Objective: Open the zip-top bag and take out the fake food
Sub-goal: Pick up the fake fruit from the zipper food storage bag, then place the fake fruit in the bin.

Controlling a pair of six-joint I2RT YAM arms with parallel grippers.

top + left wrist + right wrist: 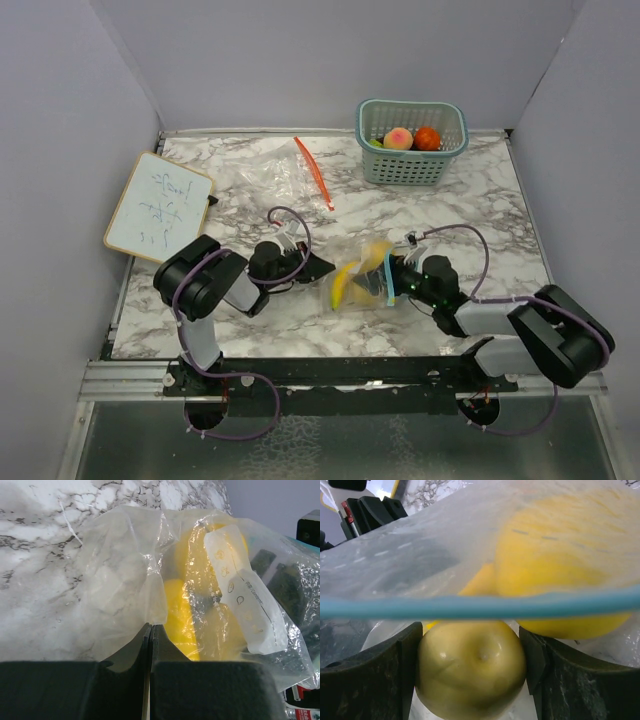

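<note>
The clear zip-top bag (362, 272) lies mid-table between my two grippers, with a yellow banana (343, 285) and other yellow fake food showing through the film. My left gripper (325, 267) is shut on the bag's left end; in the left wrist view its jaws (150, 626) pinch the thin film (125, 580). My right gripper (386, 280) reaches into the bag's mouth, under the blue zip strip (470, 607). In the right wrist view both pads (415, 650) press the sides of a yellow-green lemon (470, 675). A larger yellow fruit (560, 570) lies behind the plastic.
A teal mesh basket (411, 168) stands at the back right and holds a peach (399, 138), an orange (427, 138) and a green piece (375, 143). A second clear bag (272, 178) with a red-orange strip (314, 172) lies at the back centre. A small whiteboard (158, 207) sits far left.
</note>
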